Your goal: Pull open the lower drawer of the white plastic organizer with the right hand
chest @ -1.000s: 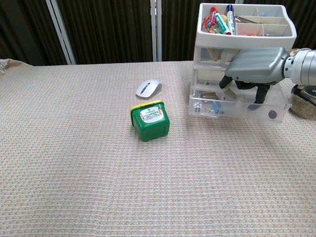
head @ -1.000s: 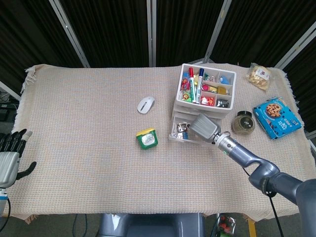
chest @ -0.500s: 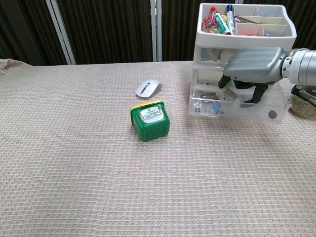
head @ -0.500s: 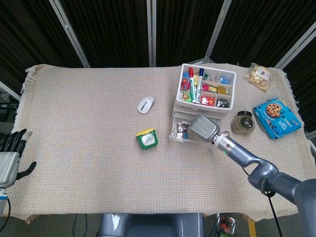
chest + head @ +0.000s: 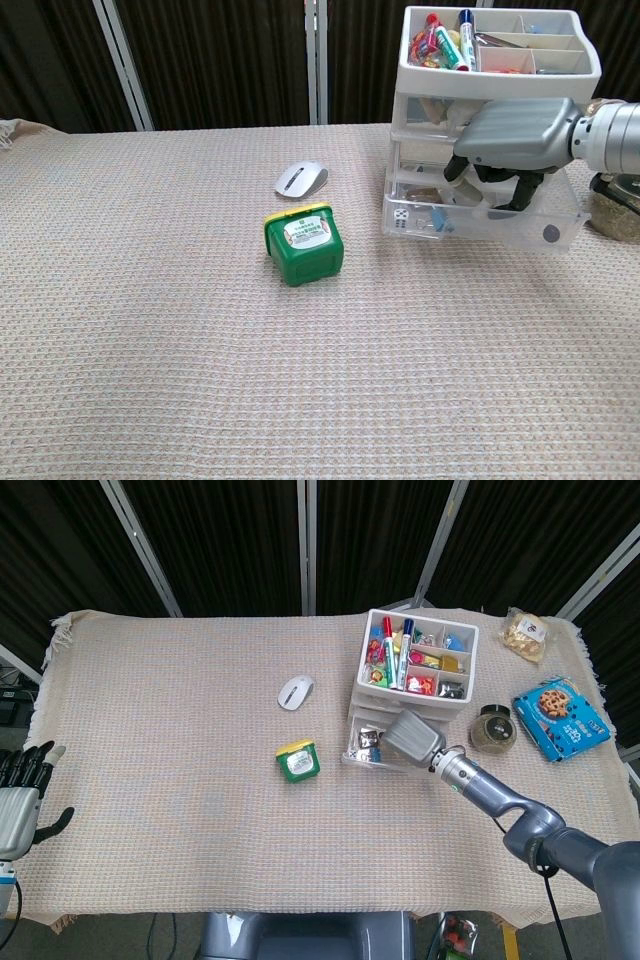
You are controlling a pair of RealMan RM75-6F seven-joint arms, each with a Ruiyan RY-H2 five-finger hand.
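since the earlier frames the right hand (image 5: 512,135) has stayed almost still at the lower drawer (image 5: 480,217); the drawer itself has not shifted and stands pulled out.

the right hand hangs over the drawer's open top with its fingers (image 5: 517,193) curled down inside the front wall; whether they grip the wall or only hook it cannot be told. in the head view the right hand (image 5: 413,737) sits at 6 o'clock of the white plastic organizer (image 5: 414,670), which stands toward 1 o'clock on the table (image 5: 180,740).

the left hand (image 5: 20,790) rests off the table's 9 o'clock edge, fingers apart, holding nothing.

open room: bare cloth lies from the drawer front toward 6 o'clock and across the whole 9 o'clock half.

counts: one organizer with a top tray of compartments and drawers below; one green box (image 5: 303,241); one computer mouse (image 5: 301,178); one jar (image 5: 493,728); one blue cookie packet (image 5: 561,716); one snack bag (image 5: 526,632).

the green box lies at 9 o'clock of the drawer, apart from it. the jar stands just beside the organizer at 3 o'clock, near the right forearm.
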